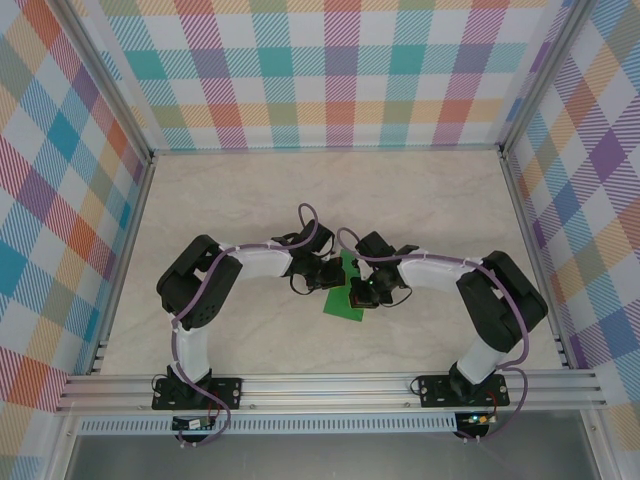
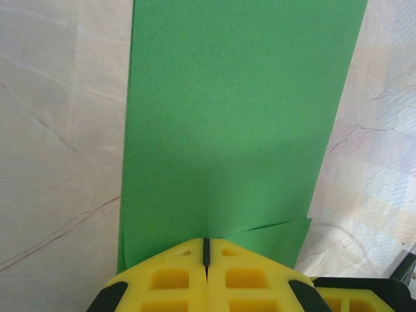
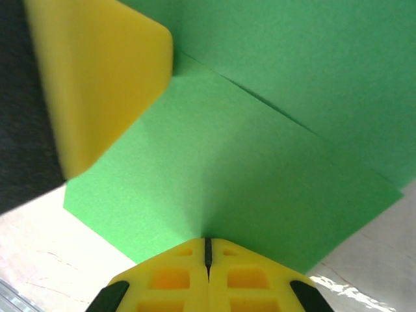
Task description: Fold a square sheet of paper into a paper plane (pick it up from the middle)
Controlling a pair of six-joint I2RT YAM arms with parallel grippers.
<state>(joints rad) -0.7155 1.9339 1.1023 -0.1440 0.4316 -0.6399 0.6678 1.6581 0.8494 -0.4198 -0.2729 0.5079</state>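
Both arms were hunched in over the middle of the table (image 1: 250,200), and there was the square sheet of paper (image 1: 340,305), a green patch lying flat between the two wrists, partly covered by them. The left gripper (image 1: 328,278) sat close to the right gripper (image 1: 362,293), both over the paper. Neither arm was clearly the nearer; both were right on it.

From the left wrist, the left gripper (image 2: 207,257) had its yellow jaws closed tip to tip, with nothing visible between them. The paper (image 2: 234,117) ran straight ahead of those tips as a long green band, its long axis in line with the fingers, and a small flap lay skewed at the near right corner.

From the right wrist, the right gripper (image 3: 208,253) was closed just as tightly, tips at the near edge of the green (image 3: 260,175). A layer edge crossed the sheet diagonally ahead, and what looked like one of the left gripper's fingers (image 3: 97,84) loomed at upper left.

Whether either pair of tips pinched the paper or merely pressed on it could not be told. By the look of it, folding was under way but no dart shape had formed, and the next move hinged on that diagonal edge ahead of the right jaws.
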